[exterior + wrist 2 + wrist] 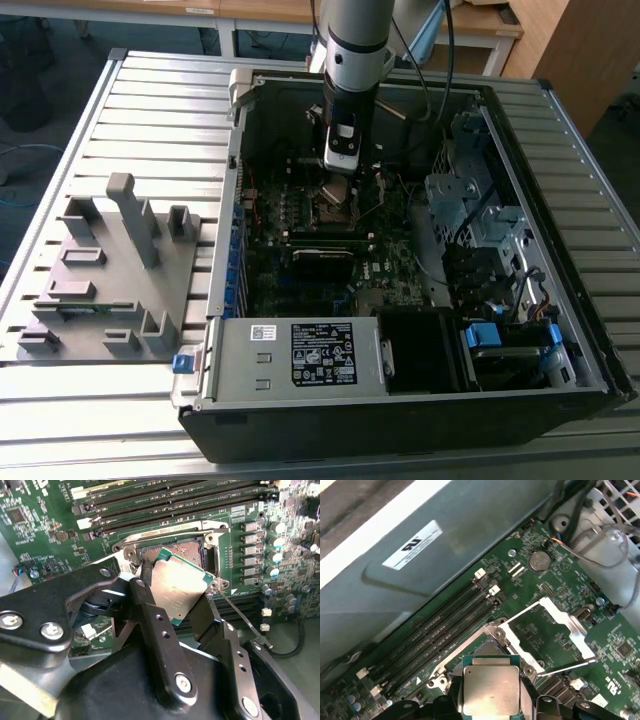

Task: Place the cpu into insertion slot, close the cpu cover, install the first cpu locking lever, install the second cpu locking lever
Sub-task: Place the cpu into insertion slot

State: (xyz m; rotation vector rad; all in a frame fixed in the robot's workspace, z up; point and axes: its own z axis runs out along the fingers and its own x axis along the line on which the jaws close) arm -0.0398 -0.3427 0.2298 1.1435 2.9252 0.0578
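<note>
The cpu (175,580) is clamped by its edges between the two fingers of the gripper (176,591), tilted, with one corner low over the slot (180,547). Whether that corner touches the contacts cannot be told. It is not yet seated. In the first wrist view the cpu (491,690) hangs just in front of the slot's metal rim, and the cover (567,622) stands open on the far side, board showing through its window. A thin lever (242,616) runs out from the slot's corner, close beside one finger (220,630). By the exterior view's clock, the gripper (340,165) sits at 12 o'clock of the slot (335,205), deep inside the case (420,425), with the drive cage (460,200) at 3 o'clock and the grey fixture (110,270) well off at 9 o'clock. Risks, as judged: the tilt may bring a corner down first and bend the contacts. A small rotation error would leave the cpu riding on the rim, not in the recess. The edge-only grip may let it slip if it catches. The finger near the lever may snag it on the way down. The open cover, if nudged, may fall onto the cpu or the fingers.
</note>
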